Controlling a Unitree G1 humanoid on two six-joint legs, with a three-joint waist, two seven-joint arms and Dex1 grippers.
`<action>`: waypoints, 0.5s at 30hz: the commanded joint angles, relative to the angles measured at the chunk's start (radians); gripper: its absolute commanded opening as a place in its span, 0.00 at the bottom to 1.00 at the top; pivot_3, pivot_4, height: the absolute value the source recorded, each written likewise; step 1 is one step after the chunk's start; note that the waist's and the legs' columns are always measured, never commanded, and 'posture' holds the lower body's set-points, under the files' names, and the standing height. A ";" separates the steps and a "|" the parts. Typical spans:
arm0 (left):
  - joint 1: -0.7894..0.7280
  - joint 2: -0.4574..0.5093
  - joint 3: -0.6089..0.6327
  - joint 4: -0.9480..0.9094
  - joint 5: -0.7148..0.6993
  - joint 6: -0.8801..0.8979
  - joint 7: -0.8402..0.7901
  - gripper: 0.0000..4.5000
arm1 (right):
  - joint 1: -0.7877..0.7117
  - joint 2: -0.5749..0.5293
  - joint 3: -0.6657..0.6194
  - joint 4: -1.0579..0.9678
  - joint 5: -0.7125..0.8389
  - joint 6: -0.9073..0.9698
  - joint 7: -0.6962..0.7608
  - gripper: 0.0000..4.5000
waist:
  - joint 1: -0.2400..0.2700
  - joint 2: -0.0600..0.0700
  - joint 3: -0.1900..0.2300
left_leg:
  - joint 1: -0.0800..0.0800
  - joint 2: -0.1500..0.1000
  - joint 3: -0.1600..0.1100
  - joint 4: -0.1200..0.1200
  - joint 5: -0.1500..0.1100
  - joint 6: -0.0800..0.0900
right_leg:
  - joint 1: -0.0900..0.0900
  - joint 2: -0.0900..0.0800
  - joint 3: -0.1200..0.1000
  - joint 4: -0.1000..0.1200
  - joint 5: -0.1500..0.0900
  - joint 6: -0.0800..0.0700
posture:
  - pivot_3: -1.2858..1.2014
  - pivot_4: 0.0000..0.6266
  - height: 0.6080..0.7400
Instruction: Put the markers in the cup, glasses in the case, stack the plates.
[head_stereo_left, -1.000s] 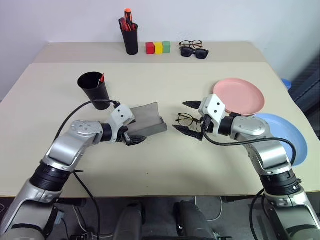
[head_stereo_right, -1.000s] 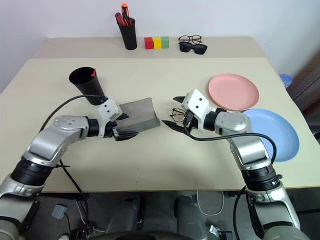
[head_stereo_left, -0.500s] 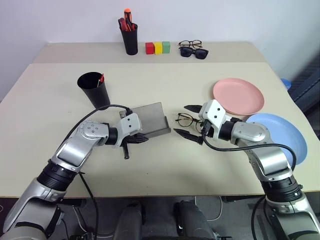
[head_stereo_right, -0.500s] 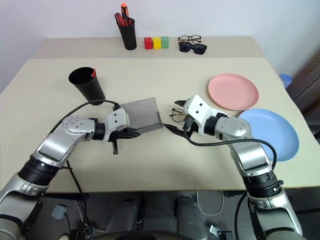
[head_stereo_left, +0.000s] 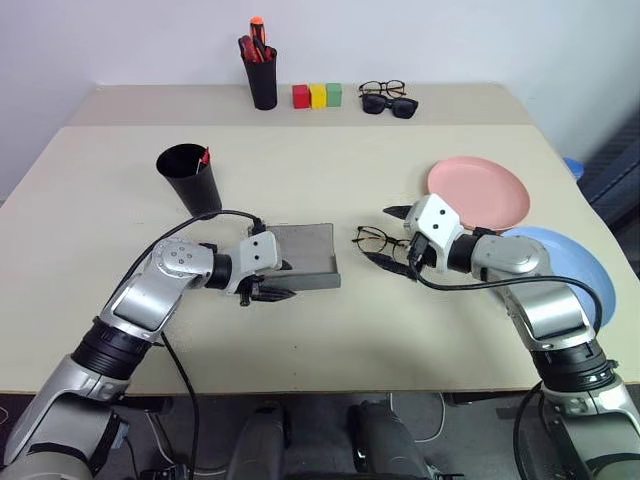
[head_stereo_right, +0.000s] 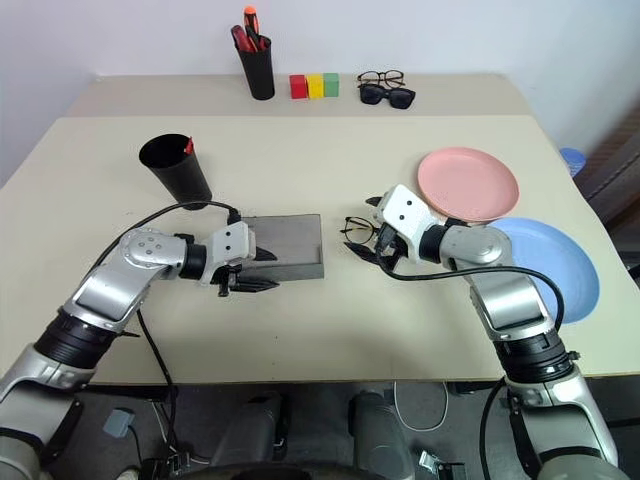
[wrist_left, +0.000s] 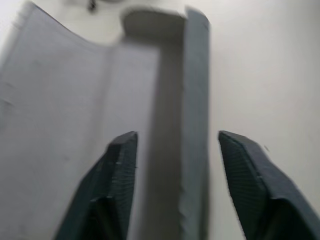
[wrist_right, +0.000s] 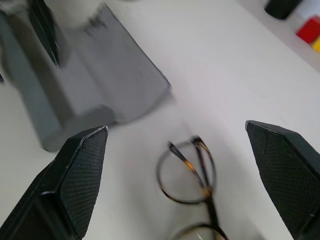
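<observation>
The grey case (head_stereo_left: 303, 248) lies flat on the table's middle. My left gripper (head_stereo_left: 268, 280) is at its left end, open, and in the left wrist view one raised wall of the case (wrist_left: 195, 100) stands between the spread fingers (wrist_left: 120, 160). The tortoiseshell glasses (head_stereo_left: 374, 238) lie just right of the case. My right gripper (head_stereo_left: 392, 238) stands open around their right side, fingers (wrist_right: 80, 170) wide apart. The black cup (head_stereo_left: 190, 180) at the left holds a red marker (head_stereo_left: 204, 155). The pink plate (head_stereo_left: 478, 190) and the blue plate (head_stereo_left: 570, 262) lie at the right, edges overlapping.
On the back table stand a black pen holder (head_stereo_left: 262, 78) with red and orange pens, three coloured blocks (head_stereo_left: 316, 95), black sunglasses (head_stereo_left: 388, 105) and another pair of spectacles (head_stereo_left: 381, 88). A black cable (head_stereo_left: 190, 215) loops over the left arm.
The case, which lay askew on the table, has been turned straight by my left gripper. The left gripper closed, then reopened. My right gripper shifted slightly right; the glasses stayed put.
</observation>
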 joint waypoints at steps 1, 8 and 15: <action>0.001 0.018 0.114 -0.070 -0.052 0.000 0.017 0.52 | -0.023 -0.017 0.014 0.010 -0.046 0.037 -0.022 1.00 | -0.002 0.000 0.000 | 0.000 0.000 0.000 0.000 0.000 0.000 | 0.000 0.000 0.000 0.000 0.000 0.000 | 0.52 0.24 1.00; 0.149 0.073 0.302 -0.197 -0.155 0.087 0.053 0.52 | -0.069 0.005 0.060 0.134 -0.118 0.012 -0.044 1.00 | -0.009 0.000 0.000 | 0.001 0.001 0.000 0.000 0.000 0.000 | 0.000 0.000 0.001 0.000 0.000 0.000 | 0.52 0.24 1.00; 0.281 0.105 0.397 -0.256 -0.176 0.120 0.104 0.52 | -0.118 0.014 0.087 0.224 -0.157 -0.014 -0.035 1.00 | -0.001 0.000 0.000 | 0.000 0.001 0.000 0.000 0.000 0.000 | 0.000 -0.001 0.001 0.000 0.000 0.000 | 0.52 0.24 1.00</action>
